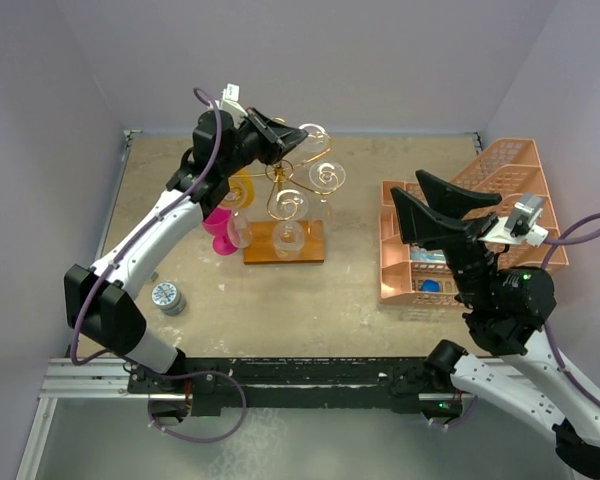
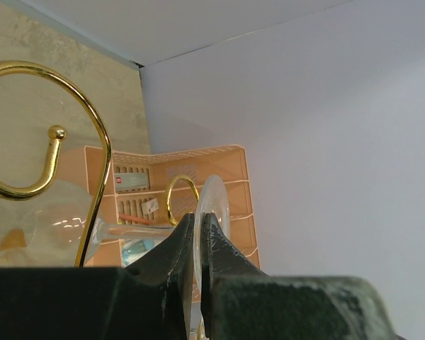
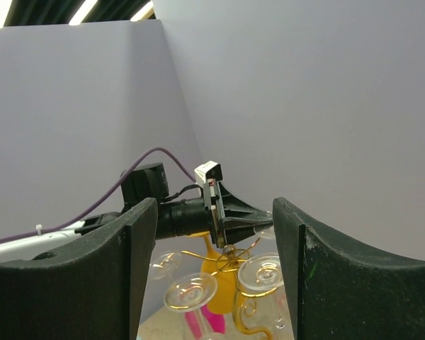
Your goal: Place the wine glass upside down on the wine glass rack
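Well right of the wine glass rack [image 1: 312, 245], the right gripper [image 1: 408, 186] hung partly open, empty. At the rack's top, the left gripper [image 2: 198, 223] pinched the wine glass [image 2: 218, 202] by its foot. We judged that this thin edge grip could slip if the glass knocked a scroll.

Your top camera looked down from above and behind the arm bases, far enough back to hold the whole speckled tan bench [image 1: 360, 300]. Your left wrist camera sat close behind the left hand [image 2: 198, 221], facing past the thin gold wire rack [image 2: 56, 132] toward the salmon-pink plastic tiered organizer [image 2: 198, 159]. Your right wrist camera looked out between the fingers of the right hand [image 3: 216, 283], from well back, at that rack. All three views shared it.
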Controlling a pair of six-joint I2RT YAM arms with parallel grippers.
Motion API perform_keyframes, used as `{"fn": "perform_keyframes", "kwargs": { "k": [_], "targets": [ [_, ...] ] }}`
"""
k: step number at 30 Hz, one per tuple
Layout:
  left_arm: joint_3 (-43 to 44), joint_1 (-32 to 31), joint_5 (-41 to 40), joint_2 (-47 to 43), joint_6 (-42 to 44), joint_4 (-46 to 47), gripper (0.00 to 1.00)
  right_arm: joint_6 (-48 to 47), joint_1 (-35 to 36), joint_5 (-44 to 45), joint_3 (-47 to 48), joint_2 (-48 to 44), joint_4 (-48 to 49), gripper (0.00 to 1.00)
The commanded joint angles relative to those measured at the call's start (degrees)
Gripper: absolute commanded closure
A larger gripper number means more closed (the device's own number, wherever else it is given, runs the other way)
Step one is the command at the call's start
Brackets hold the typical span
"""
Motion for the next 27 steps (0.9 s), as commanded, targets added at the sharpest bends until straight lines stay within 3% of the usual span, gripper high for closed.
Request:
{"fn": "perform_keyframes", "kwargs": {
  "k": [1, 27],
  "targets": [
    [3.67, -2.18, 0.33, -0.99, 0.55, 3.56, 1.0, 1.02, 0.16, 1.38, -0.43, -0.15, 3.36, 0.32],
    [14.82, -3.86, -2.17, 7.46, 4.43, -1.55, 1.0, 1.64, 0.14, 2.18, -0.87, -0.47, 2.87, 0.31]
  ]
}}
